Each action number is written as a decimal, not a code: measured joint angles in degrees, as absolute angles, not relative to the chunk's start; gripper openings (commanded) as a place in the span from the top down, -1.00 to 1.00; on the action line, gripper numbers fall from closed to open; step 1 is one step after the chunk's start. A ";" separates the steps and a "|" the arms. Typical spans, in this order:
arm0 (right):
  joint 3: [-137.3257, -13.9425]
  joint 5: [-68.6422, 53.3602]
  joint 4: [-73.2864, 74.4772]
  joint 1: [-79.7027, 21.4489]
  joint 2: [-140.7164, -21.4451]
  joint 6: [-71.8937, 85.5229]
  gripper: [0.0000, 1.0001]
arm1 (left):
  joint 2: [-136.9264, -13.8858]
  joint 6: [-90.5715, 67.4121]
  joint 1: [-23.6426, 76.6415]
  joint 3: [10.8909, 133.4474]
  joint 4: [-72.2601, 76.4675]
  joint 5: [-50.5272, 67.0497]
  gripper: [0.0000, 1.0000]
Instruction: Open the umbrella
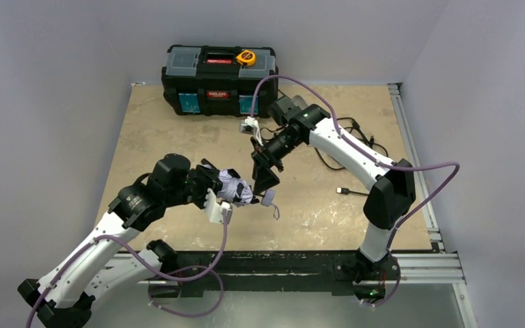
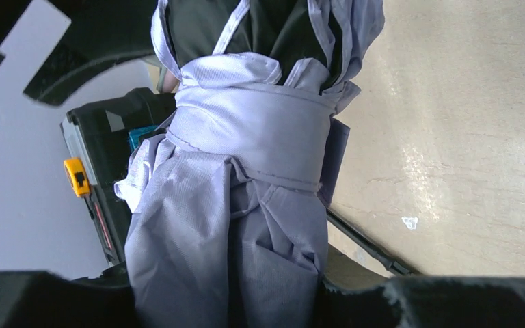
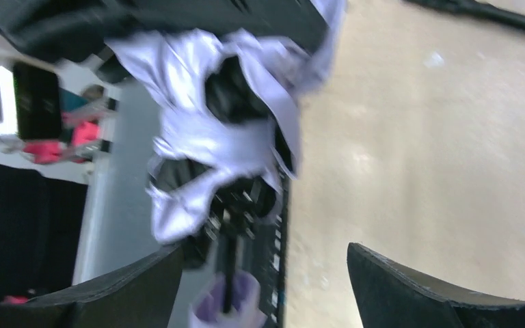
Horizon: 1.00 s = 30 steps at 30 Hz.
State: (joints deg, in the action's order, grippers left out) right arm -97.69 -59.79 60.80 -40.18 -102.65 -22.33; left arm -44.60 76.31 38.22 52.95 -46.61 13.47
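Note:
The umbrella [image 1: 234, 186] is folded, a crumpled pale lavender bundle with black lining, held above the middle of the table. My left gripper [image 1: 213, 190] is shut on the fabric bundle, which fills the left wrist view [image 2: 246, 205] with a strap wrapped round it. The small lavender handle [image 1: 268, 199] sticks out to the right on a short black shaft. My right gripper [image 1: 265, 179] is open and empty, just above and behind the handle. In the blurred right wrist view the umbrella [image 3: 212, 137] hangs ahead and the handle [image 3: 225, 304] lies between the spread fingers [image 3: 437, 294], close to the left one.
A black toolbox [image 1: 219, 72] stands at the back of the table with a yellow tape measure [image 1: 246, 57] on its lid. Both also show in the left wrist view, the toolbox [image 2: 102, 171] and the tape measure [image 2: 76, 176]. Black cables [image 1: 345, 147] lie at the right.

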 measured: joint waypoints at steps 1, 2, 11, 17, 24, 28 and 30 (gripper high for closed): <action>-97.65 -58.63 62.33 -39.53 -102.65 -23.99 -0.81 | -44.49 76.01 38.22 52.93 -46.68 13.19 1.00; -97.38 -57.08 63.31 -38.85 -102.65 -25.58 -0.78 | -44.53 75.53 38.22 52.93 -46.81 12.84 1.00; -93.14 -49.01 63.09 -39.11 -97.23 -31.51 -0.34 | -46.22 68.86 37.47 52.93 -48.64 12.69 1.00; -92.73 -50.02 65.19 -40.97 -98.26 -34.48 -0.35 | -48.03 66.89 37.34 53.19 -47.48 11.60 1.00; -92.09 -45.82 61.98 -41.98 -99.31 -32.69 0.21 | -49.63 64.93 37.23 54.98 -47.16 10.72 1.00; -90.00 -41.50 61.14 -41.98 -100.03 -33.39 0.54 | -50.70 63.53 35.97 55.94 -46.35 9.34 1.00; -88.36 -39.53 60.36 -41.36 -99.98 -34.26 0.64 | -51.18 63.13 33.85 55.94 -47.00 9.91 1.00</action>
